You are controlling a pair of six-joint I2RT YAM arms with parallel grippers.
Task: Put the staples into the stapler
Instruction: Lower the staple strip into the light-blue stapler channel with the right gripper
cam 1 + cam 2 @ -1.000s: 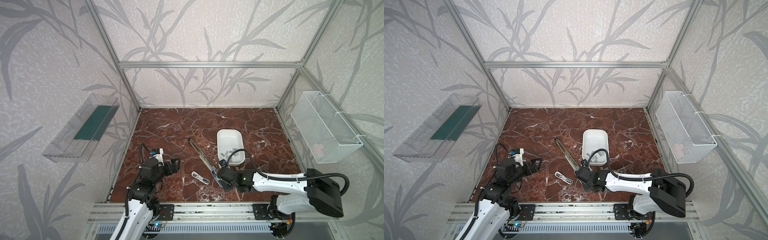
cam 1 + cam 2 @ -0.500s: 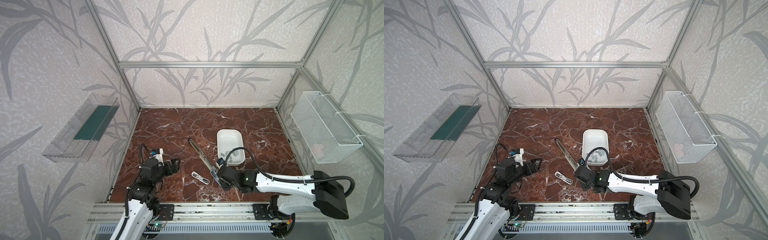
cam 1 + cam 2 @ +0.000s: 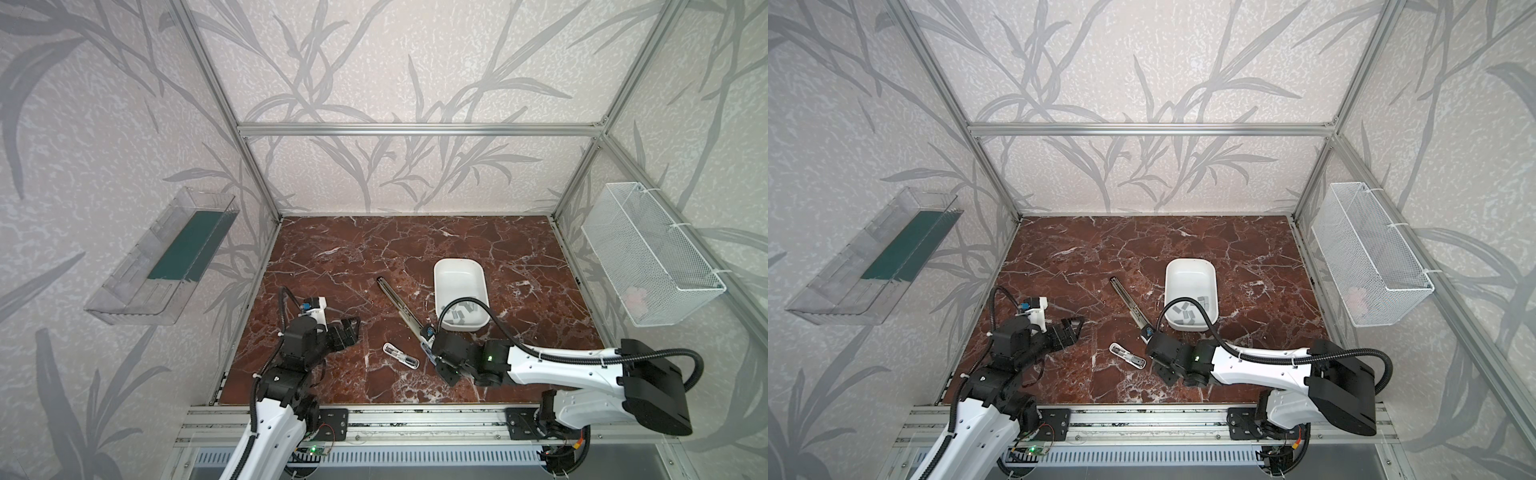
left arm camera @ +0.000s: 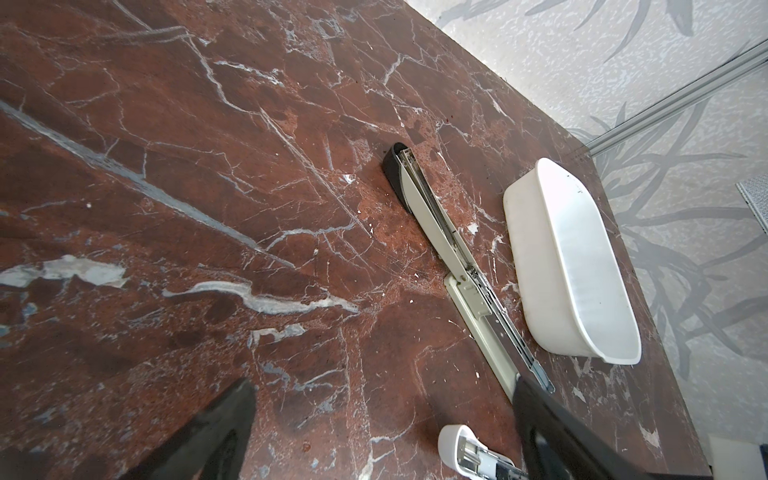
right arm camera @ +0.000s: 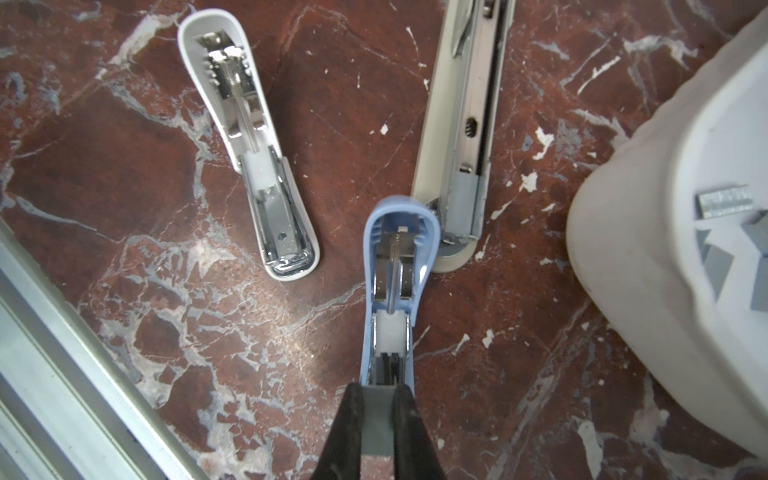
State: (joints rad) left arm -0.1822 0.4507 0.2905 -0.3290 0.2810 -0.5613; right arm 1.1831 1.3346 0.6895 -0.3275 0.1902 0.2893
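The staples [image 5: 725, 201] lie in the white tub [image 5: 631, 249], except one strip already picked up. Near the tub, the blue stapler [image 5: 395, 257] is flipped open (I see no staples in it), so the loading is all still to do. The right gripper [image 5: 380, 395] is pinched shut on a strip of staples over the stapler's near end. The left gripper [image 3: 348, 330] is wide open and holds nothing.

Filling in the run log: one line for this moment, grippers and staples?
right gripper: shut on a strip of staples, at blue stapler, hinged open | left gripper: open, empty | staples: one strip in right gripper, rest in white tub
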